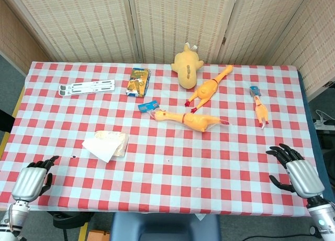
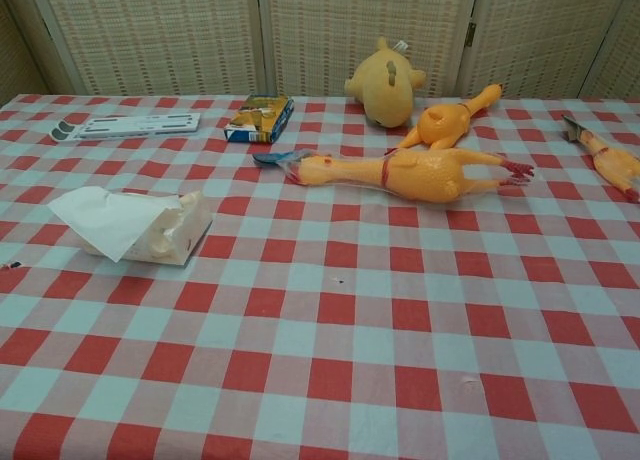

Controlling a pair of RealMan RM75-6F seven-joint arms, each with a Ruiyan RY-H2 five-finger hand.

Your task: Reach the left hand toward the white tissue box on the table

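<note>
The white tissue box (image 1: pixel 107 144) lies on the red-checked tablecloth at the left, a tissue sticking out of it toward the front; the chest view shows the tissue box (image 2: pixel 140 227) at mid left. My left hand (image 1: pixel 30 178) hovers at the table's near left corner, fingers apart and empty, well short of the box. At the near right corner my right hand (image 1: pixel 296 172) is open too. Neither hand shows in the chest view.
Three rubber chickens (image 1: pixel 190 119) (image 1: pixel 209 87) (image 1: pixel 260 111) and a yellow plush toy (image 1: pixel 187 67) lie in the middle and right. A small blue-and-yellow box (image 1: pixel 138 81) and a white strip-shaped object (image 1: pixel 87 87) sit at the back left. A folding screen stands behind the table.
</note>
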